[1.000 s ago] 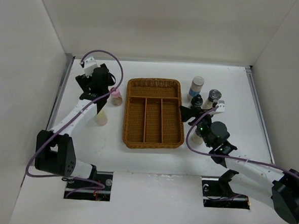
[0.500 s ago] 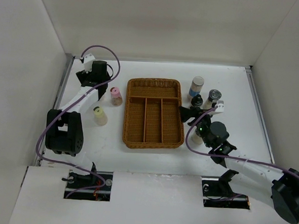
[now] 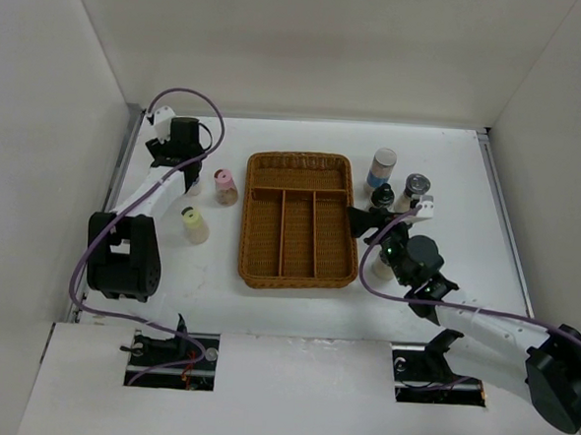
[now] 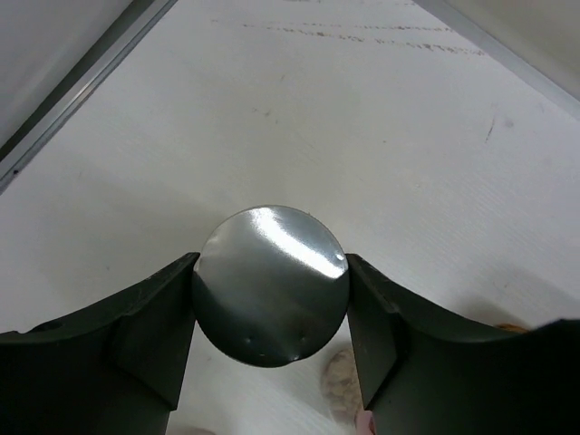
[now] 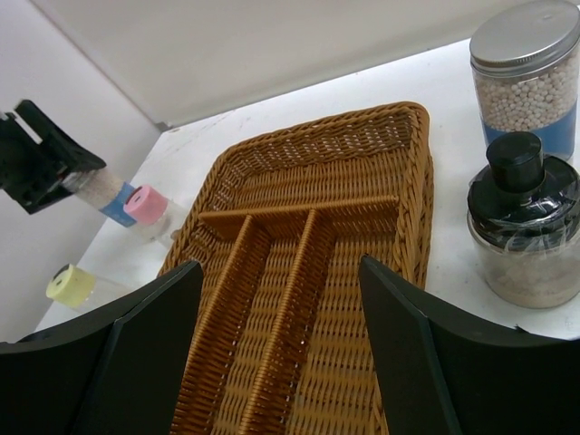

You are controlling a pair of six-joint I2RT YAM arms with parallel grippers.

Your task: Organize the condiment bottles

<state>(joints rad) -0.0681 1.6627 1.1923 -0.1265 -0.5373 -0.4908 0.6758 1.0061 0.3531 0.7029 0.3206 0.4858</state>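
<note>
My left gripper (image 4: pixel 272 308) is shut on the silver cap of a blue-white labelled bottle (image 4: pixel 270 281) at the far left (image 3: pixel 183 162). It also shows in the right wrist view (image 5: pixel 101 192), tilted beside the pink-capped bottle (image 3: pixel 225 187) (image 5: pixel 145 205). The pale-yellow-capped bottle (image 3: pixel 193 223) (image 5: pixel 71 285) stands nearer. Right of the tray stand the other silver-capped bottle (image 3: pixel 381 168) (image 5: pixel 530 77) and a black-capped bottle (image 3: pixel 383 197) (image 5: pixel 524 231), with another dark-capped one (image 3: pixel 416 189) behind. My right gripper (image 5: pixel 281 353) is open and empty over the tray's right side (image 3: pixel 364 222).
The brown wicker divided tray (image 3: pixel 249 225) (image 5: pixel 417 181) lies in the middle, its compartments bare. A further bottle (image 3: pixel 381 267) stands partly hidden under my right arm. White walls close in the table on three sides.
My left arm has folded up and moved the open gripper down toward the far left corner and shut it on the silver-capped bottle. The right arm has not moved.
</note>
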